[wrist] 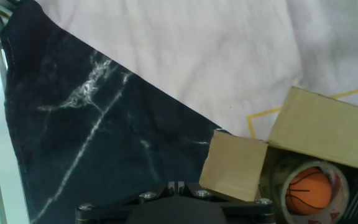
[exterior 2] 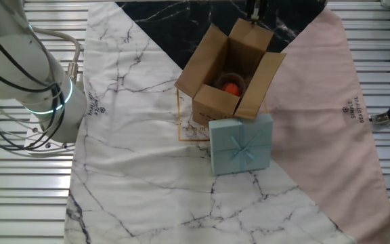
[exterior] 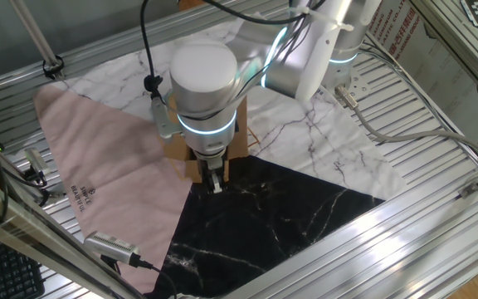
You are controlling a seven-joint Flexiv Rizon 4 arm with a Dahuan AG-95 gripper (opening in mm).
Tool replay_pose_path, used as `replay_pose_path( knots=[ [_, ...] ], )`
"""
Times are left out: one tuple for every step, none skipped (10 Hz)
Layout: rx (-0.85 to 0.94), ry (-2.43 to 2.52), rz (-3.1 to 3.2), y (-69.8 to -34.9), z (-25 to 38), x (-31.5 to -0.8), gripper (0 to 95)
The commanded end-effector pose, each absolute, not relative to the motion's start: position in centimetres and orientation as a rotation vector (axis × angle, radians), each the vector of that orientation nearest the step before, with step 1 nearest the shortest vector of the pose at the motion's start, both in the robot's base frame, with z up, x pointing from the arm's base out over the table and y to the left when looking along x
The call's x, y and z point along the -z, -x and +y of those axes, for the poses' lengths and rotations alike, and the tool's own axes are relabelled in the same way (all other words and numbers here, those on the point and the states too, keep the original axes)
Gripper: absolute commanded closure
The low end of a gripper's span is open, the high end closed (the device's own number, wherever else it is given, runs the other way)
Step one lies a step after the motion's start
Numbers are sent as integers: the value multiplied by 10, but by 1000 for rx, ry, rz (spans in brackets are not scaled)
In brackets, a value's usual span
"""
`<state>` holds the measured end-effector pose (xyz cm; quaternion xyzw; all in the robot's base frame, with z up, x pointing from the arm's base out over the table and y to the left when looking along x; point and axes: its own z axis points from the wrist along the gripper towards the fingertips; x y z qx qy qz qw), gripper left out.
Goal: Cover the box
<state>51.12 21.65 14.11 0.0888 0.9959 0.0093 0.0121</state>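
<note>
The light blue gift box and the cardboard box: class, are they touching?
Cannot tell. In the other fixed view the gift box overlaps the cardboard box front, hiding any contact or gap.

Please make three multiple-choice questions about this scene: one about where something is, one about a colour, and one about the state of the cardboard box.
1. Where does the light blue gift box stand?
A. inside the carton
B. on the white marble cloth, right beside the carton
C. on the pink cloth

2. What colour is the small ball inside the box?
A. green
B. orange
C. white

3. In what state are the box's top flaps?
A. all folded shut
B. taped shut
C. standing open

Answers:
1 B: in the other fixed view it stands on the white marble cloth against the carton's side.
2 B: the hand view shows an orange ball with dark lines.
3 C: the flaps spread outward and the inside is visible.
</note>
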Motion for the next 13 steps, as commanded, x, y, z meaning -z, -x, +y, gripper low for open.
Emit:
replay_pose_path(
  knots=[
    [-31,-273,3106,-511,216,-141,950],
    [-35,-268,3107,-510,215,-143,950],
    [-38,-264,3107,-508,213,-143,950],
    [-45,-261,3106,-507,212,-144,950],
    [-49,-261,3106,-507,211,-145,950],
    [-53,-260,3105,-507,211,-145,950],
    [-54,-257,3105,-506,211,-146,950],
    [-54,-254,3105,-506,211,-146,950],
    [-55,-250,3106,-506,210,-146,950],
    [-55,-248,3106,-505,210,-147,950],
    [-55,-244,3108,-505,209,-148,950],
    [-55,-243,3108,-504,209,-149,950],
    [-56,-243,3108,-504,210,-149,950]
  ],
)
